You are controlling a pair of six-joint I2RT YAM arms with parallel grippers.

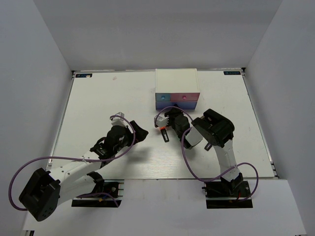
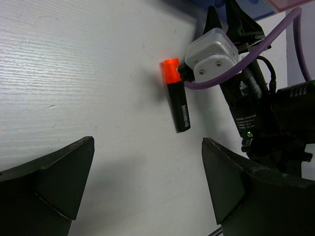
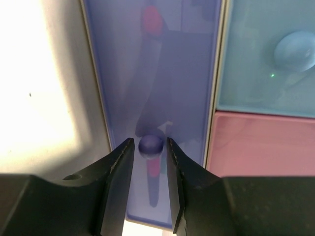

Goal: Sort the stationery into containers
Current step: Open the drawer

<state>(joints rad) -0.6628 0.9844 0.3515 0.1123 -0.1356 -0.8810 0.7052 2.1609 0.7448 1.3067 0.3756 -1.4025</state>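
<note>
Now my right gripper stands narrowly spread around the knob of the blue-purple drawer; whether it pinches, I cannot tell; the orange highlighter lies just beside it, leftward.

We see the desk as white and matt, with a fine grain like painted wood. The highlighter has a black plastic body with a light sheen, and its orange cap looks almost translucent. The blue-purple drawer front seems to be glossy, half-clear plastic, and its knob is smooth and shiny. On the left gripper and the right gripper we see matt black plastic fingers. The purple cable has a smooth, rubbery skin.
</note>
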